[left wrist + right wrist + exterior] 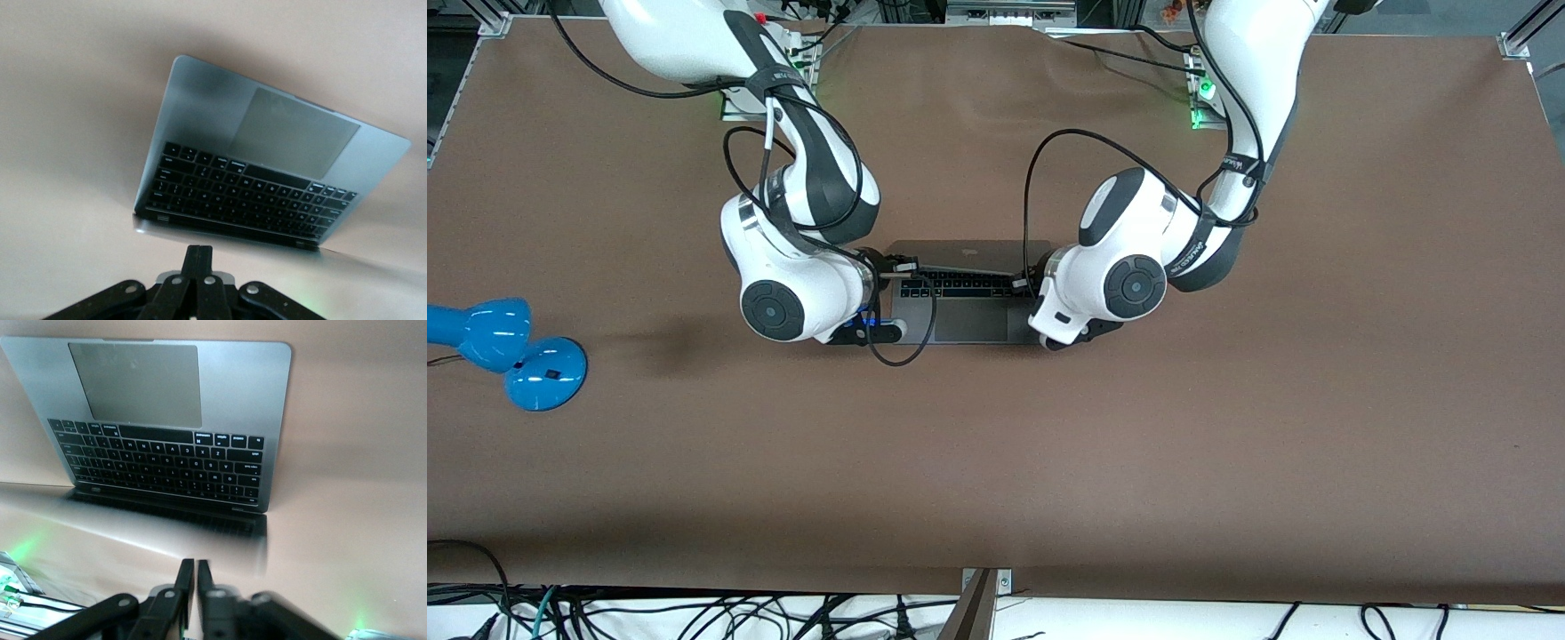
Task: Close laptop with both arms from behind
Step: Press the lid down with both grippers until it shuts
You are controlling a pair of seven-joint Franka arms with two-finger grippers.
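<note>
Some text on the laptop (959,307) keys can be read.

The laptop (960,307) under my grippers looked like matt grey metal with black plastic keys. The table (1049,462) around it wore dull brown covering; my arms' shells shone glossy white.

A blue desk lamp (503,348) lay on the brown bench (1227,427) at the edge of the right arm's end, its round base nearer the front camera than its shade. Tangled black cables (694,613) hung along the bench's near edge.
</note>
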